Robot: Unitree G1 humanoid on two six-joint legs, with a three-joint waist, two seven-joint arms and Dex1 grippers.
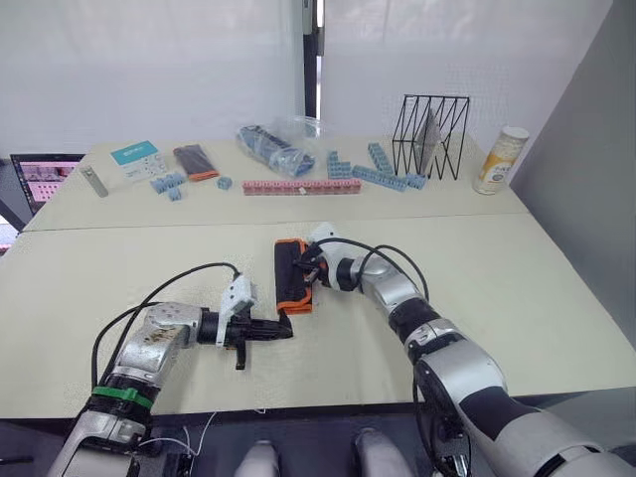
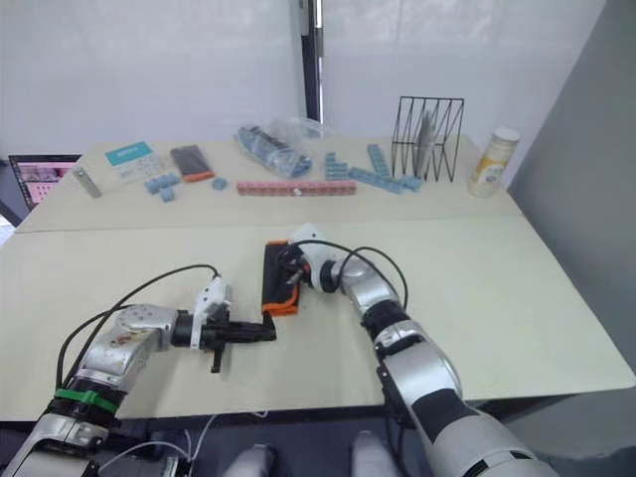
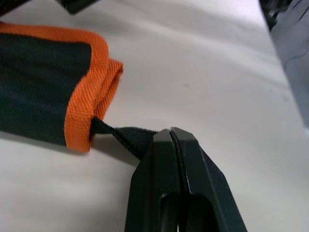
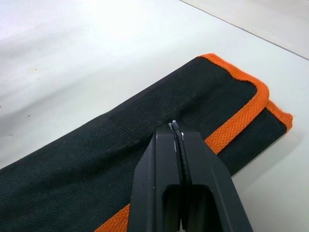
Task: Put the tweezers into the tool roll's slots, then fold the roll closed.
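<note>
The tool roll [image 1: 292, 275] lay folded near the middle of the bench [image 1: 497, 298], between both arms. The left gripper [image 3: 175, 137] had its fingers closed on the black tie strap [image 3: 126, 136] at the roll's near end; the right gripper [image 4: 176, 129] pressed closed fingers onto the top fabric. Soft and limp, the roll probably handles best by its strap or orange edging [image 4: 241, 116].

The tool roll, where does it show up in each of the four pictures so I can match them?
Left eye view: tool roll mid-table, between both grippers.
Right eye view: mid-table, same spot.
Left wrist view: its orange-edged end, black strap running into the left gripper.
Right wrist view: folded black face under the right gripper.
Shared landmark: the orange edging.
</note>
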